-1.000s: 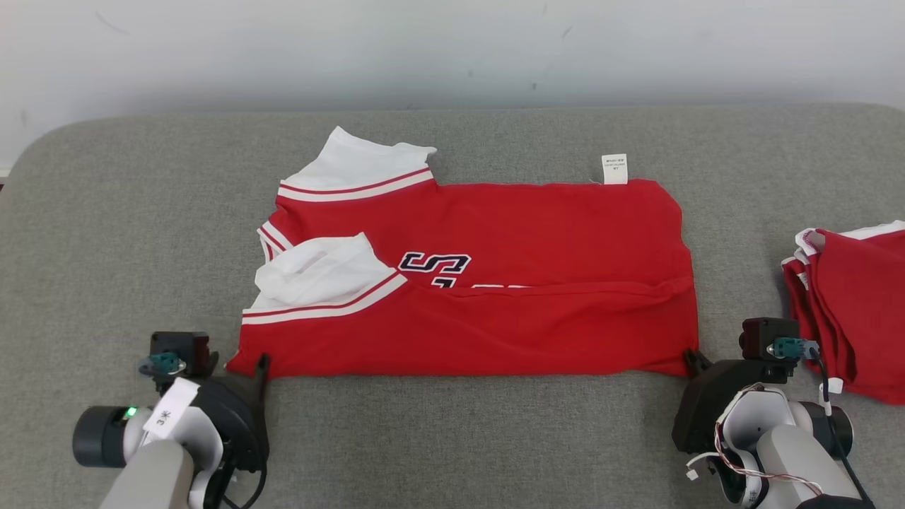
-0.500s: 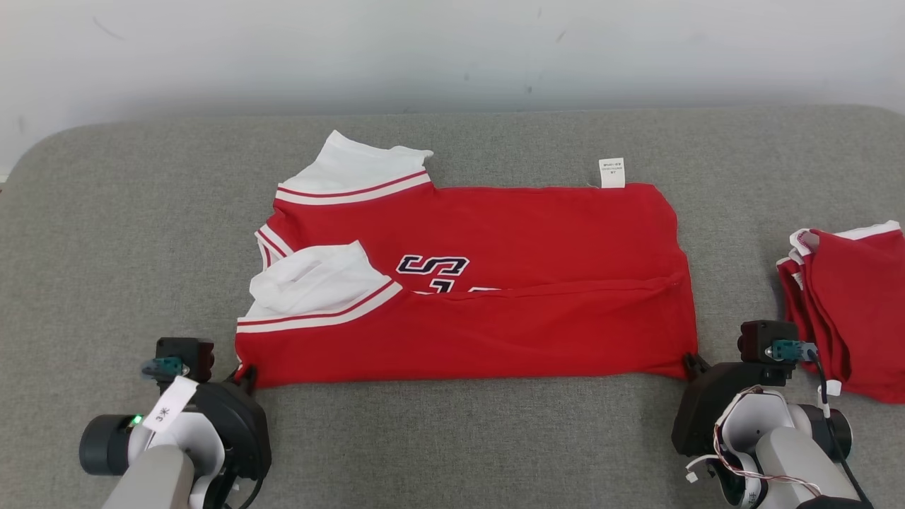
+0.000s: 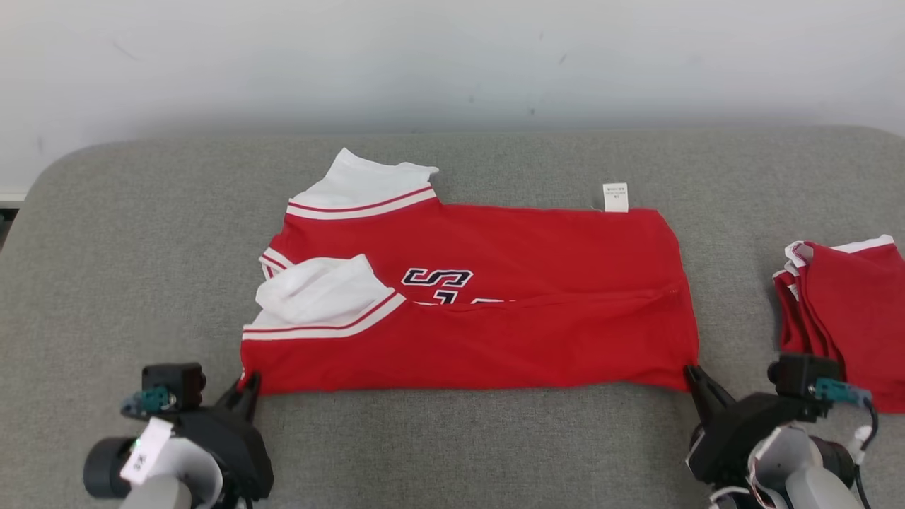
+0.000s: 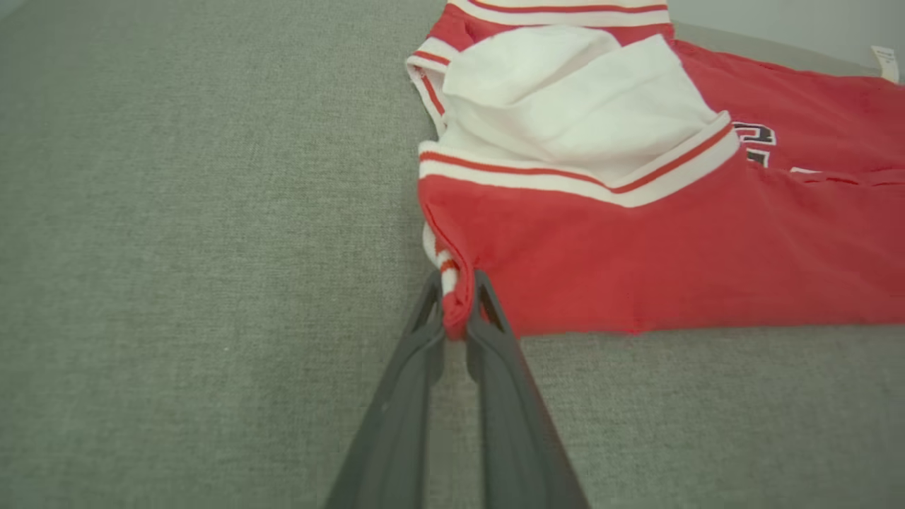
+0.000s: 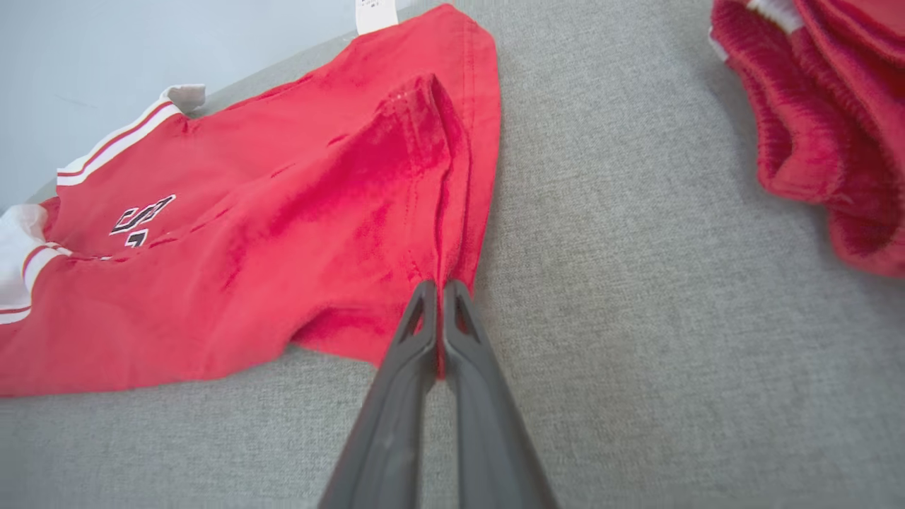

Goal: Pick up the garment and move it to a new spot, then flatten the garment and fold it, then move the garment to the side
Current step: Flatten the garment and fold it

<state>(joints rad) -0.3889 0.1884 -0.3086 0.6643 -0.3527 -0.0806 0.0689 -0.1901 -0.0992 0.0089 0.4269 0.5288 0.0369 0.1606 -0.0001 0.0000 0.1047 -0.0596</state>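
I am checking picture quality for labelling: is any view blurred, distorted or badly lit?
Head view: even, soft light, no glare, red shirt sharp. Left wrist view: wide-angle stretch; left tool soft toward the bottom edge. Right wrist view: stacked red garments slightly blurred.

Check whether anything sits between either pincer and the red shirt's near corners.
Nothing visible does. The left pincer is shut on the near-left corner of the red shirt, and the right pincer is shut on its near-right corner.
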